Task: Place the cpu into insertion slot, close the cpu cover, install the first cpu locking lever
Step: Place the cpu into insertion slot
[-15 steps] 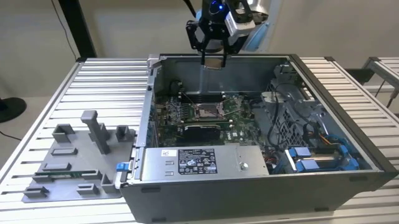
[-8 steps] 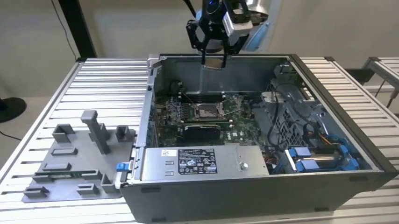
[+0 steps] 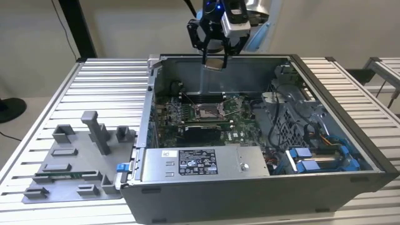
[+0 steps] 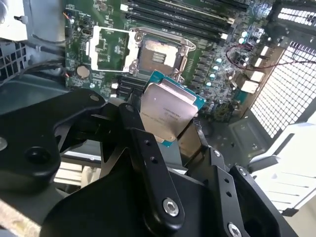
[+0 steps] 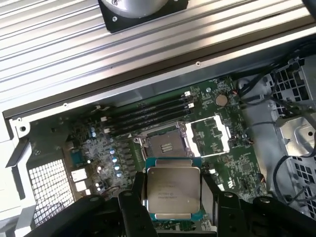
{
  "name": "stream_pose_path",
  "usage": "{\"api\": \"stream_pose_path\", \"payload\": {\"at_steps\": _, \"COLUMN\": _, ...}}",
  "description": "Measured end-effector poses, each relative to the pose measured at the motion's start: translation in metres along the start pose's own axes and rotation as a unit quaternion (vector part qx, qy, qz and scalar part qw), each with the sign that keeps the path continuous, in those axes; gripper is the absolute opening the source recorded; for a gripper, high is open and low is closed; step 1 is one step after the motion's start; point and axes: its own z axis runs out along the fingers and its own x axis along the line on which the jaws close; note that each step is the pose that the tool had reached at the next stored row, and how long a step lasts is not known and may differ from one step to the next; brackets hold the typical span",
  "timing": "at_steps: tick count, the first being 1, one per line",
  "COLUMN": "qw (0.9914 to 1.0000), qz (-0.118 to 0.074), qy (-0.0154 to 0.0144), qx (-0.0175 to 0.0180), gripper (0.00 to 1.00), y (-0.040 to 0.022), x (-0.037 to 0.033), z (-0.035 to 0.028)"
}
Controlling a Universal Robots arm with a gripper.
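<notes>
- The end effector (image 3: 214, 60) is hanging above the far wall of the open computer case (image 3: 337, 93), its fingers (image 5: 139, 190) clamped on two opposite edges of the cpu (image 3: 214, 65).
- The cpu (image 5: 173, 195) is a flat square with no longer side. In both wrist views it is showing its silvery face to the cameras, and in the second wrist view it is sitting tilted (image 4: 168, 111) between the fingers.
- Inside the case, the insertion slot (image 5: 165, 146) is lying open on the green board, its dark centre bare, well below the cpu and apart from it.
- The cpu cover (image 5: 211, 134) is lying flipped back just beside the slot, its frame window showing green board through it.
- The long black memory slots (image 5: 143, 116) are running along the slot's far side.
- In the exterior view, the case is sitting on the ribbed counter (image 3: 106, 84), with a grey fixture tray (image 3: 75, 159) at the exterior view's left, near the front edge.
</notes>
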Motion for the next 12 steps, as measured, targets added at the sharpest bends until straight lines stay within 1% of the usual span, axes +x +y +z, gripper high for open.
{"api": "stream_pose_path", "payload": {"at_steps": 5, "qw": 0.99967, "qz": 0.026, "qy": -0.0023, "qx": -0.0006, "gripper": 0.00, "y": -0.0001, "x": 0.0000, "z": 0.0001}}
{"api": "stream_pose_path", "payload": {"at_steps": 8, "qw": 0.99910, "qz": 0.042, "qy": -0.0038, "qx": -0.0009, "gripper": 0.00, "y": -0.0001, "x": 0.0000, "z": 0.0000}}
{"api": "stream_pose_path", "payload": {"at_steps": 12, "qw": 0.99803, "qz": 0.062, "qy": -0.0056, "qx": -0.0012, "gripper": 0.00, "y": -0.0001, "x": 0.0000, "z": 0.0000}}
